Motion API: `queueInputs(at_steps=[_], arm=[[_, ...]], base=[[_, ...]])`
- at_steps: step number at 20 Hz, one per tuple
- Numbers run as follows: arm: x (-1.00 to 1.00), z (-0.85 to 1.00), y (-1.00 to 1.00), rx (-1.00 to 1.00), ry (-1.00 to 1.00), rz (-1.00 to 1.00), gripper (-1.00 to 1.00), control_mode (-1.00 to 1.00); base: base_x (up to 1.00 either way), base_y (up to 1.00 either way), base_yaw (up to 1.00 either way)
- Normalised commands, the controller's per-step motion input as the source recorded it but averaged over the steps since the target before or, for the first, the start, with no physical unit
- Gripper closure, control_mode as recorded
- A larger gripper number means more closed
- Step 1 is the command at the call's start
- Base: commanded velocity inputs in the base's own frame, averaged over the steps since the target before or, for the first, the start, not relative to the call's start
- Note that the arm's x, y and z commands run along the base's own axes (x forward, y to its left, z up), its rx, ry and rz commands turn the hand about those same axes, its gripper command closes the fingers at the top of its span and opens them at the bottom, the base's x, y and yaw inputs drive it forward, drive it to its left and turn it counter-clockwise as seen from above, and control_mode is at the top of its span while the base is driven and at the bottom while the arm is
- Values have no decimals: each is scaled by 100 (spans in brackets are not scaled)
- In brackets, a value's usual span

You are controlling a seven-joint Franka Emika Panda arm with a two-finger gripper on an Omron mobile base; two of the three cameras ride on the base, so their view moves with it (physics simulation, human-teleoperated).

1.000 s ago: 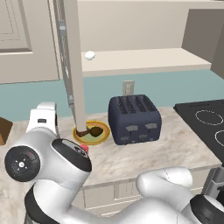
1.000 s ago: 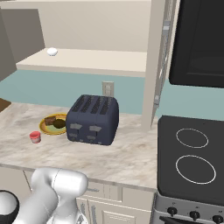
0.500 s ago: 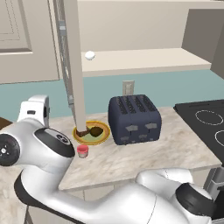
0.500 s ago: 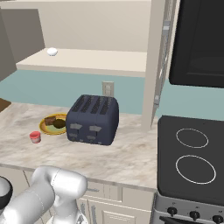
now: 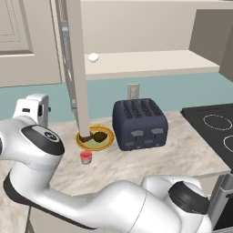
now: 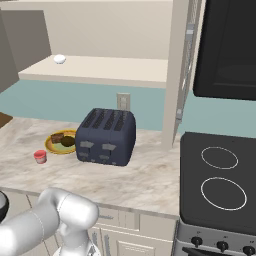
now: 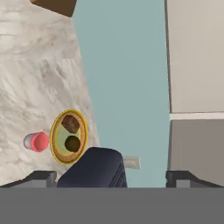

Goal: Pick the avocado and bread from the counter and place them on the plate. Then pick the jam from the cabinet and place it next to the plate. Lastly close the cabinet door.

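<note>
From the left base view, your remaining job is the cabinet door, standing edge-on above the plate: judge it stiff and hinged, best pushed on its flat face or taken by the bar handle. The jam sits just beside the plate on the worktop.

Right base view: avocado and bread lie on the plate.

Hand view: your end effector is spread wide, holding and touching nothing.

toaster: dark blue, upright | stove: black, right | white ball: on shelf
</note>
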Motion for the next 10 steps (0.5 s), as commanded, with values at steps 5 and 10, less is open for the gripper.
queueInputs(at_steps=[5, 10], arm=[[30, 7, 0, -1, -6, 0, -100, -100], [0, 11, -12, -1, -17, -1, -100, -100]], base=[[0, 0, 0], [0, 0, 0]])
